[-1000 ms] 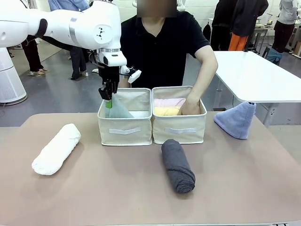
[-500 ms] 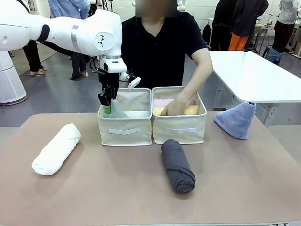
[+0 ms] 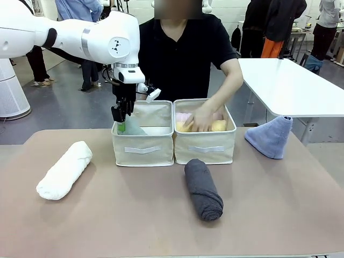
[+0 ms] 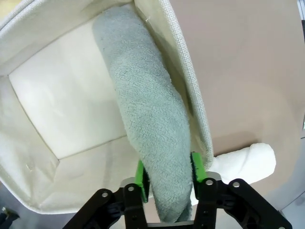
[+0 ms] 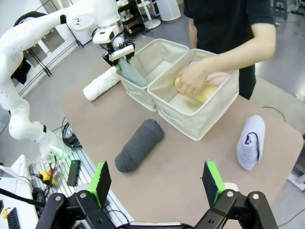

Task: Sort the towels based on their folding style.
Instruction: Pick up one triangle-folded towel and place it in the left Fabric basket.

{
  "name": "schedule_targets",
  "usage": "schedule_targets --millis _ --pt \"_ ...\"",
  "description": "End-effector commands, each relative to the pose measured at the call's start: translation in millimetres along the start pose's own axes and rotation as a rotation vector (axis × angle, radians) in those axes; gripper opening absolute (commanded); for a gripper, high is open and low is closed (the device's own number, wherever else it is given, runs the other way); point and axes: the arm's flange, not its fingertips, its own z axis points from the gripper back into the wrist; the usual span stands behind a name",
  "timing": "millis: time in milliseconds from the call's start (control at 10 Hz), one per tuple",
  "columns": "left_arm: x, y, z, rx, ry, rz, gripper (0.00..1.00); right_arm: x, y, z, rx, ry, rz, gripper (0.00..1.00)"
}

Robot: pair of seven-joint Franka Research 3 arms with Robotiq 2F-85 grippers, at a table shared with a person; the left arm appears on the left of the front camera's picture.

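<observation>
Quick count: six towels, two cream bins, two grippers, and one person's hand (image 3: pixel 203 119) in the mix. Reading the table as a clock from the front, the bins sit side by side at 12. The white roll (image 3: pixel 64 170) lies at 9, fat and fluffy, lying at an angle. The dark grey roll (image 3: pixel 203 188) lies at 6, just in front of the right bin (image 3: pixel 205 149). The periwinkle cone (image 3: pixel 270 137) stands point-up at 2, near the table's edge. The right bin holds the yellow roll (image 3: pixel 217 126) with the pink roll (image 3: pixel 183 116) behind it, and the hand rests on the yellow one. The pale grey-green cone (image 3: pixel 130 128) leans against the 9 o'clock wall of the left bin (image 3: pixel 143 148). Its tip sits between the left gripper (image 3: pixel 121 119)'s green pads. Both pads touch it, but I can't tell if they're squeezing. The right gripper (image 5: pixel 157 177) hangs over the near side, jaws wide apart, nothing in them.
</observation>
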Motion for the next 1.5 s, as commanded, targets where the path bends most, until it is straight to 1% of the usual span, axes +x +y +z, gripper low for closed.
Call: schedule_targets --millis 0,800,900,1000,1100,1200,1300,1400 --pt "0 -8 2 0.001 0.007 0.017 1.0 0 -1 -2 0.02 -0.017 0.01 1.0" --pt "-1 -8 3 -0.01 0.0 0.013 1.0 0 -1 -2 0.02 -0.017 0.01 1.0" --pt "-3 -9 11 0.009 -0.02 0.009 1.0 0 -1 -2 0.02 -0.017 0.01 1.0" --pt "-9 -19 37 0.071 -0.08 0.008 1.0 0 -1 -2 0.02 -0.017 0.01 1.0" --pt "-23 -35 74 0.141 -0.127 -0.002 1.0 0 -1 -2 0.02 -0.017 0.01 1.0" --pt "-49 -67 107 0.208 -0.149 -0.008 1.0 0 -1 -2 0.02 -0.017 0.01 1.0" --pt "-80 -97 125 0.237 -0.166 0.016 1.0 0 -1 -2 0.02 -0.017 0.01 1.0" --pt "-112 -129 133 0.239 -0.207 0.044 1.0 0 -1 -2 0.02 -0.017 0.01 1.0"
